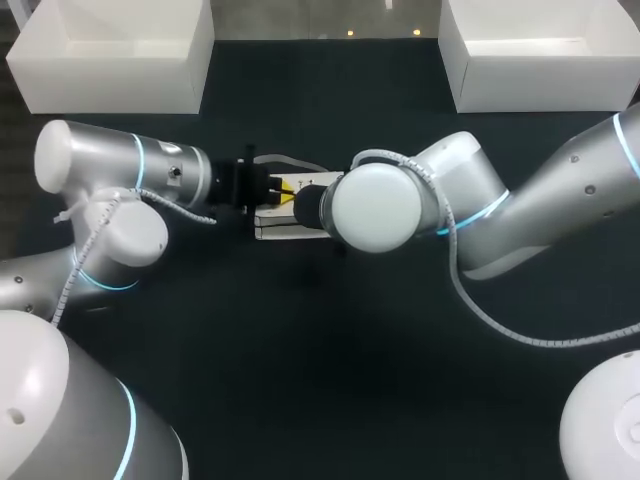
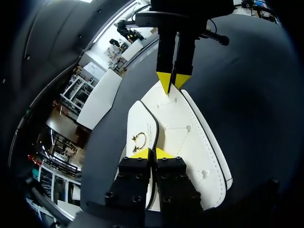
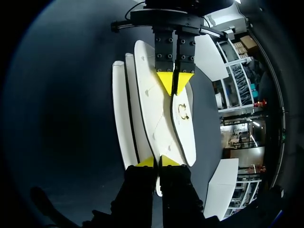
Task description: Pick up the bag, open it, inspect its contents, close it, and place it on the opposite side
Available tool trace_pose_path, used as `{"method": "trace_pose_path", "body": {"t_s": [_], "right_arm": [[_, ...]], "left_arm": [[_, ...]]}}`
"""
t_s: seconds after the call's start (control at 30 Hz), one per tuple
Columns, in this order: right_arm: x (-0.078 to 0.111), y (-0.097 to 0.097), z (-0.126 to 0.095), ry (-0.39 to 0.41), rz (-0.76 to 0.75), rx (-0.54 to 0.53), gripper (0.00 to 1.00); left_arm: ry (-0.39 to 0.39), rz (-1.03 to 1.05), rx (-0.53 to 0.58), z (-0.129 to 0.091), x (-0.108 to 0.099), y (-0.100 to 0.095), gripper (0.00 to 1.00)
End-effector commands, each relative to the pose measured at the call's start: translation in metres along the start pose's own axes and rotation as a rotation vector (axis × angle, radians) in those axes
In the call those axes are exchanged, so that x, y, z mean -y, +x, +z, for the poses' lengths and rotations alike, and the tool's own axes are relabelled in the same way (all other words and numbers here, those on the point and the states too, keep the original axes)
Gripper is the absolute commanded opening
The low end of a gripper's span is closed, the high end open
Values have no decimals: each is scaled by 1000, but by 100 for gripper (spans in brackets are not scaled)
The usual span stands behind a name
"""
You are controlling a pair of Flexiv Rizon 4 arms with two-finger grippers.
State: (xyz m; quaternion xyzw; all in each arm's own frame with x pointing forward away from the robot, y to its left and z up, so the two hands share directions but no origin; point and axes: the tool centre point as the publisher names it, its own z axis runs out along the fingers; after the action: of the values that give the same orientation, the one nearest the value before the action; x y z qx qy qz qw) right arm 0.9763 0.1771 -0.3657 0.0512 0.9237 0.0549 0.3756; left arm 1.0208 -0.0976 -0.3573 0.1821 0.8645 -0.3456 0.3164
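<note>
A white bag (image 1: pixel 283 208) with stitched panels and a small gold clasp (image 2: pixel 140 137) sits over the dark table between my two grippers. In the head view my right wrist hides most of it. My left gripper (image 2: pixel 152 153) is shut on one end of the bag (image 2: pixel 190 142), pinching its dark-edged rim. My right gripper (image 3: pixel 158 161) is shut on the opposite end of the bag (image 3: pixel 154 114). The two grippers face each other along the bag's length: the right gripper (image 2: pixel 173 81) shows ahead of the left one, and the left gripper (image 3: pixel 175 80) ahead of the right one.
A white box (image 1: pixel 110 55) stands at the back left of the table and another white box (image 1: pixel 540 55) at the back right. Dark tabletop (image 1: pixel 330 380) stretches in front of the arms.
</note>
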Motion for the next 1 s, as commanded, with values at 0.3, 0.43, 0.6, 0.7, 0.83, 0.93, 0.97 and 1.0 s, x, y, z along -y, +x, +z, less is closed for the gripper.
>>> {"method": "trace_pose_path", "body": {"t_s": [0.3,0.43,0.6,0.7,0.83,0.93,0.97,1.0], "right_arm": [[-1,1,0,-3,0,3,0],[-1,1,0,-3,0,3,0],[-1,1,0,-3,0,3,0],[-1,1,0,-3,0,3,0],[-1,1,0,-3,0,3,0],[-1,1,0,-3,0,3,0],[-1,1,0,-3,0,3,0],[-2,1,0,-2,-1,5,0]], "left_arm": [[19,-11,5,-11,-20,4,0],[49,15,-11,-8,-14,5,0],[76,37,-26,2,-2,5,0],[82,41,-26,2,1,4,0],[95,42,-10,-7,5,2,18],[102,46,15,-16,9,-1,79],[109,47,20,-20,10,-3,90],[108,48,30,-23,12,-4,100]]}}
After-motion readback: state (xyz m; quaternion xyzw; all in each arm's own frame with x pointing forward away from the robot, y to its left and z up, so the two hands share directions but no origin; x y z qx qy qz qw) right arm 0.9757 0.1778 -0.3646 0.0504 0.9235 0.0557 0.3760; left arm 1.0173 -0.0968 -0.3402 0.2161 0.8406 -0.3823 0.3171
